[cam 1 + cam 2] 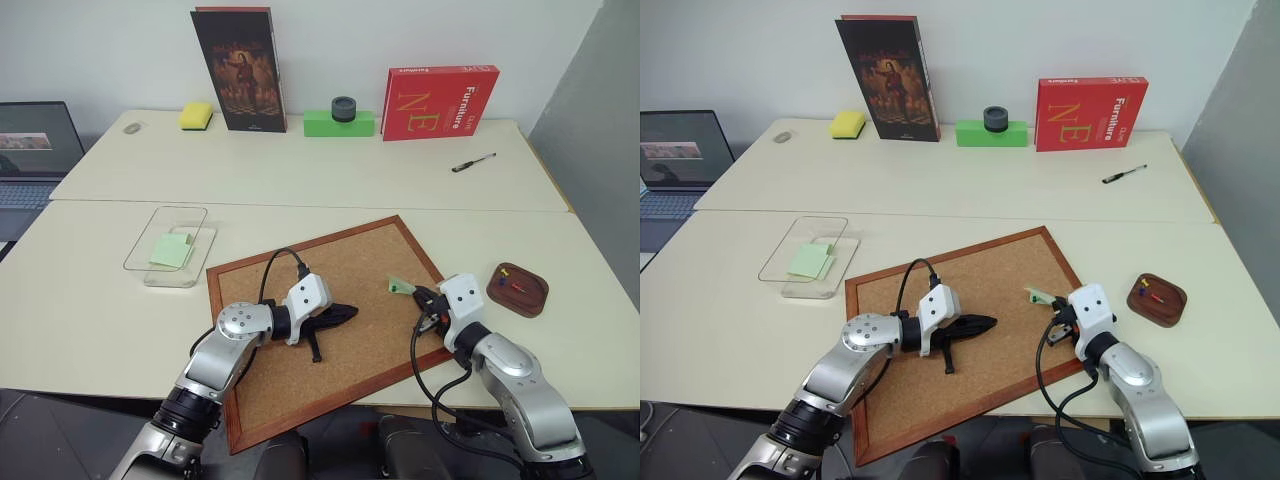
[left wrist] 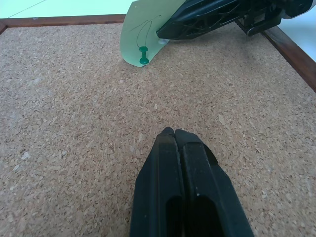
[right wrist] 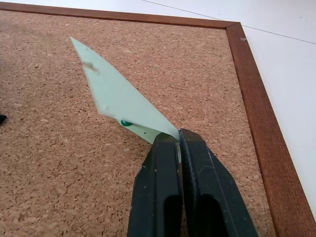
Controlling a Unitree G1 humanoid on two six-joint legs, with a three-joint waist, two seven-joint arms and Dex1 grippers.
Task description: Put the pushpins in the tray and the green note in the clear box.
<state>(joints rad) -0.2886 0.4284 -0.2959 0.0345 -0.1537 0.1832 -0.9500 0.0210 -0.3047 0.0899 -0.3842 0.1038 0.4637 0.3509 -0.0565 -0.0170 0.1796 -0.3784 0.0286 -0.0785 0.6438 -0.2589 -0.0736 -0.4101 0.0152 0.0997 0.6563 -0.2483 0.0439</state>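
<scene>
Three pins, red, yellow and blue, already lie in the brown tray [image 1: 517, 290], at 3 o'clock off the cork board [image 1: 330, 330]. Two green notes sit in the clear box [image 1: 170, 245] at 10 o'clock. Left to do: a third green note [image 3: 118, 101], held to the board by a green pushpin [image 2: 143, 54]. The right gripper [image 3: 178, 140] is pinched on that note's corner. The left gripper [image 2: 174, 132] is closed with nothing in it, resting mid-board.
</scene>
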